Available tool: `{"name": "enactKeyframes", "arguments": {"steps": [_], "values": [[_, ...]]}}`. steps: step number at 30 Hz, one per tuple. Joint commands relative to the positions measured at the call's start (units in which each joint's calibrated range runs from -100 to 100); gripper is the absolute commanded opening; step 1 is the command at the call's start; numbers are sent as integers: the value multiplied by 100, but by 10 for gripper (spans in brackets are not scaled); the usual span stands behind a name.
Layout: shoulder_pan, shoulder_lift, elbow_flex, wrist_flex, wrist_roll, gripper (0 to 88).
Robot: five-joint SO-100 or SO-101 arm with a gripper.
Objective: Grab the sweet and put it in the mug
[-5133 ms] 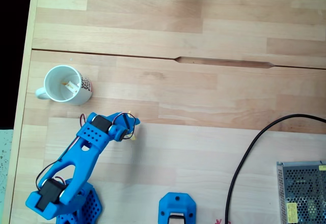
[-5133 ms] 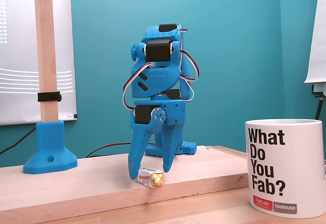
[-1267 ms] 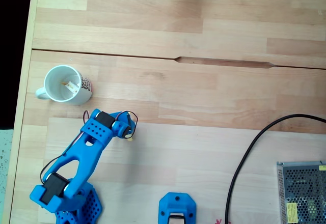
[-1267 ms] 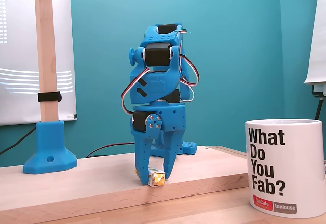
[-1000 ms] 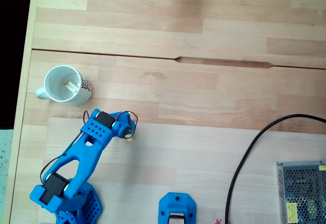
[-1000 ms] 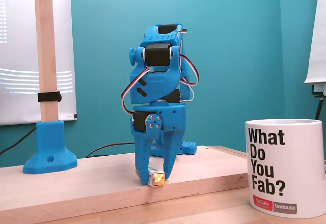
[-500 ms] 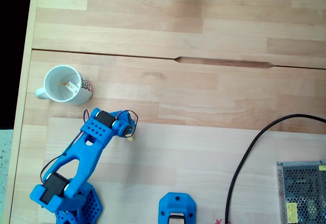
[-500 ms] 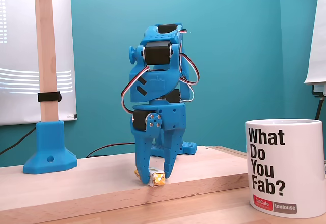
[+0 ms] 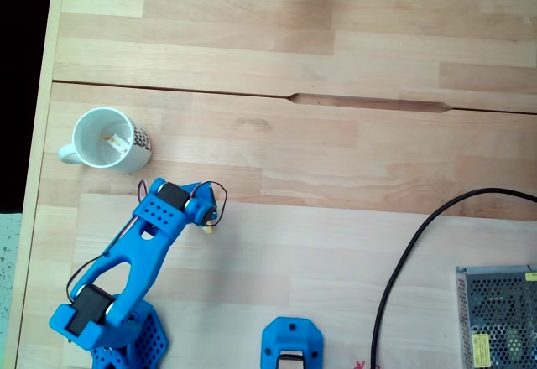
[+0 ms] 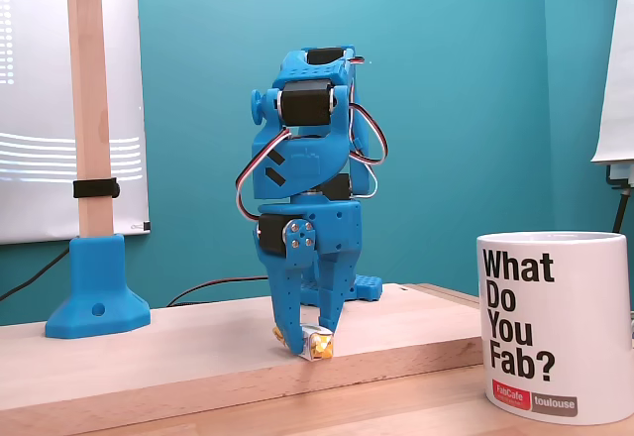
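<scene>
Mug: the white ceramic mug with a side handle and dark red dots (image 9: 107, 140) sits at the left of the top-down fixed view, up and left of my arm, near but apart from it. I see something pale and yellowish already lying inside.
Arm: my blue printed arm (image 9: 134, 256) leans up from the lower left, with its gripper (image 10: 309, 349) pointing straight down at the pale wooden surface (image 9: 336, 235).
Fingers: clenched on the tiny white-wrapped sweet with yellow twisted ends (image 10: 319, 345), which sits at the very fingertips (image 10: 290, 340), at or barely above the surface by the board's front edge.
Risk, grip: I judge the hold shallow; only the tips pinch the wrapper, so a quick lift or swing could let it twist out.
Risk, edge: dropped here, it could roll off the board's edge to the lower level.
Risk, mug: the rim stands high and the opening is small; carrying too low would knock the mug, and an off-centre release would miss.
Bystander: the black cable (image 9: 411, 252) looks clear of my path.
</scene>
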Motion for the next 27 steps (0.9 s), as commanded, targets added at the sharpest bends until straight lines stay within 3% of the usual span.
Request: {"name": "enactKeyframes", "arguments": {"steps": [1, 27], "values": [[-15, 23, -240, 47, -24, 74], [-8, -115, -303, 55, -24, 29]]}}
